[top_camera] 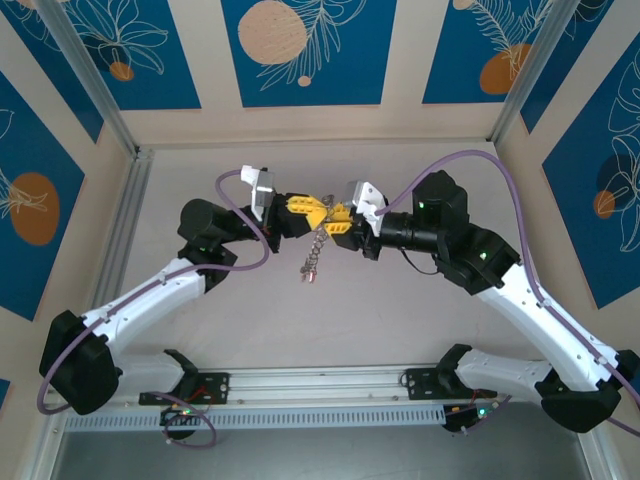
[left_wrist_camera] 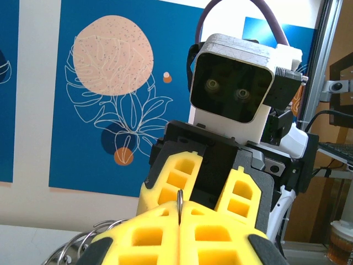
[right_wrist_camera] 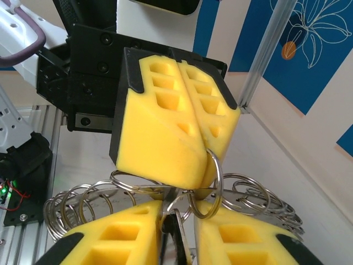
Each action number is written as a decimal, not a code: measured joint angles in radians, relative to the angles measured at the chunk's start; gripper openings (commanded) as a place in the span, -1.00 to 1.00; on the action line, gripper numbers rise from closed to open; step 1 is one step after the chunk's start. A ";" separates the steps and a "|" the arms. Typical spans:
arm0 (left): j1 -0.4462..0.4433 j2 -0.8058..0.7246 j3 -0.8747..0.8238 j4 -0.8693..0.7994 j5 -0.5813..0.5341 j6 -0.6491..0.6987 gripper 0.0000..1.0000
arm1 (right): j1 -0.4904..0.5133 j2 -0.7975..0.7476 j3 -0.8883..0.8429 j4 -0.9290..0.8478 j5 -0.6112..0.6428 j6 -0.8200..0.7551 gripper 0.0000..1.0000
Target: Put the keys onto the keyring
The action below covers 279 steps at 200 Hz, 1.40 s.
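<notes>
**Keys** (top_camera: 316, 248): a light, limp, slippery chain of stiff rings, hanging just below the left gripper (top_camera: 314, 210), which pinches the top ring. The right gripper (top_camera: 333, 216), tip to tip with it, is opening, with rings loose between its fingers. Grasp ring edges.

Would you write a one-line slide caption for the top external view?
Above the table, the left end effector and right end effector meet, the keys dangling in a chain between them.

From above, the chain-like bunch of small silvery metal keys (top_camera: 314, 248) is too small to tell apart, its top hidden between yellow foam fingers (top_camera: 298, 207).
</notes>
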<state>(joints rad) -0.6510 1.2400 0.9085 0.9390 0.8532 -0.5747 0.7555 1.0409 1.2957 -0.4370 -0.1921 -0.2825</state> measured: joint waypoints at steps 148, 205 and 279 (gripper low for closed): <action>0.000 -0.005 0.000 -0.023 0.007 0.001 -1.00 | -0.053 -0.080 -0.029 0.064 -0.097 0.082 -0.40; 0.000 -0.009 0.000 -0.003 0.024 -0.008 -1.00 | -0.070 -0.066 -0.029 0.087 -0.120 0.131 -0.40; 0.000 -0.014 -0.005 0.019 0.038 -0.022 -1.00 | -0.079 -0.048 -0.029 0.094 -0.143 0.157 -0.38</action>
<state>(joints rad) -0.6510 1.2259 0.9039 0.9581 0.8913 -0.5968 0.6762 0.9928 1.2667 -0.3431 -0.3355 -0.1253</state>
